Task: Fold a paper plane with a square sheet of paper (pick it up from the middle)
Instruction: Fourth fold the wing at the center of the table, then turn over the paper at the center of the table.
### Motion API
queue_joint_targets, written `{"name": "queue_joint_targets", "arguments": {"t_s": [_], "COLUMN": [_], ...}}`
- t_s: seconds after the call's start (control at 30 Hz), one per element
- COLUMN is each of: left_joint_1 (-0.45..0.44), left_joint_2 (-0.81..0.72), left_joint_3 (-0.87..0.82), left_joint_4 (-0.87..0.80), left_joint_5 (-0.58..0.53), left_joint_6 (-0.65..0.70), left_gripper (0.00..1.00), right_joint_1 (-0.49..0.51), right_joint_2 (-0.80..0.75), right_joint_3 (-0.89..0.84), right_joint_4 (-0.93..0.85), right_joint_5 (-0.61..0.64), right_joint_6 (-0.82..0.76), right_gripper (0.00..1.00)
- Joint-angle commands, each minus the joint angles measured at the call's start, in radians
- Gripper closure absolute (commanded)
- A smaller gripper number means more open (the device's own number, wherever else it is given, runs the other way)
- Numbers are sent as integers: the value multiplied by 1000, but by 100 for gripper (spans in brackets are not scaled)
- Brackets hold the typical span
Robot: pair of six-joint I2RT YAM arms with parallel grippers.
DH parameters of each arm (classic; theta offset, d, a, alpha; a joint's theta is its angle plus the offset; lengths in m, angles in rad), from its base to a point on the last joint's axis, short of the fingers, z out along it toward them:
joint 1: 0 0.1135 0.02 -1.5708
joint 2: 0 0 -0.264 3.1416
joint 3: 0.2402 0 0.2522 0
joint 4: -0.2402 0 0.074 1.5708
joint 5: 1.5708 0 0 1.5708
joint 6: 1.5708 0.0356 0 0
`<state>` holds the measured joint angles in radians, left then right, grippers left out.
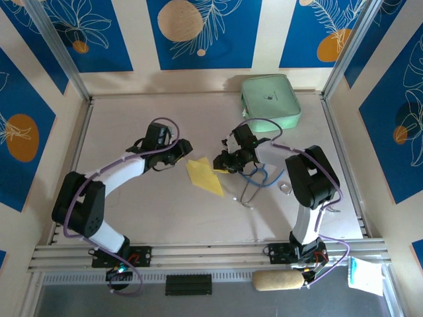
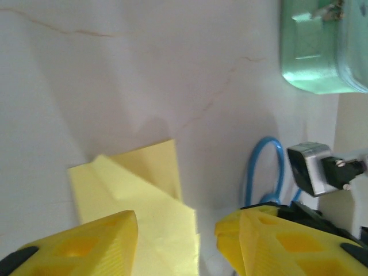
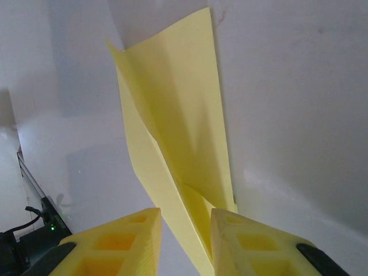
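One folded sheet is what I count on the pale tabletop [image 1: 132,205]: a yellow paper plane [image 1: 205,177], narrow and pointed, lying flat near the centre of the top view. Two arms reach toward it from the bottom of the frame, one on each side. I also count one mint-green rounded case [image 1: 271,100] at the upper right and one blue looped stethoscope [image 1: 254,177] just right of the paper.

From above, the left gripper [image 1: 182,148] sits just upper left of the paper and the right gripper [image 1: 221,165] at its right edge, but I cannot read either set of jaws at that size.

The wrist cameras give me that. On the left wrist view, the left gripper [image 2: 172,247] has its yellow fingers [image 2: 75,247] spread wide at the bottom edge, and the paper plane [image 2: 138,195] lies on the table between and beyond them, showing its layered folds. A corner of the case [image 2: 313,46] fills the upper right and the stethoscope [image 2: 267,167] curves at centre right.

On the right wrist view, the right gripper [image 3: 185,241] has its jaws parted with a clear gap. The paper plane [image 3: 178,115] runs up the frame with a raised crease, its narrow end lying in that gap, close against the right-hand finger [image 3: 253,244].
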<state>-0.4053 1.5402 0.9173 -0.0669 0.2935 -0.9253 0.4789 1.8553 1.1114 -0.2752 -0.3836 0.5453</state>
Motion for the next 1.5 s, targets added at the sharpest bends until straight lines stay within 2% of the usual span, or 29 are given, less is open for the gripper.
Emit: {"name": "queue_joint_targets", "arguments": {"t_s": [0.0,0.37,0.43,0.57,0.67,0.83,0.97,1.13,1.47], "left_joint_1": [18,23,25,28,28,28,3,-55,-78], "left_joint_2": [-35,-76,-93,-138,-183,-243,-245,-213,-82], "left_joint_3": [-71,-162,-176,-209,-238,-297,-325,-331,-289], "left_joint_4": [3,64,74,110,157,330,469,571,773], "left_joint_5": [-34,-32,-36,-30,2,119,194,207,282], "left_joint_6": [-22,-44,-43,-32,-27,-62,-123,-141,-196], "left_gripper": [47,29,25,18,14,13,13,16,46], "right_joint_1": [18,46,47,43,35,11,0,-16,-25], "right_joint_2": [33,157,165,163,136,65,12,-23,-38], "right_joint_3": [49,158,169,187,190,180,174,158,130], "right_joint_4": [-31,-55,-50,-36,-3,85,157,260,401], "right_joint_5": [-56,-64,-67,-96,-147,-260,-317,-377,-451], "right_joint_6": [-63,-108,-116,-130,-107,0,102,242,395], "right_gripper": [72,74,76,89,95,96,96,96,96]}}
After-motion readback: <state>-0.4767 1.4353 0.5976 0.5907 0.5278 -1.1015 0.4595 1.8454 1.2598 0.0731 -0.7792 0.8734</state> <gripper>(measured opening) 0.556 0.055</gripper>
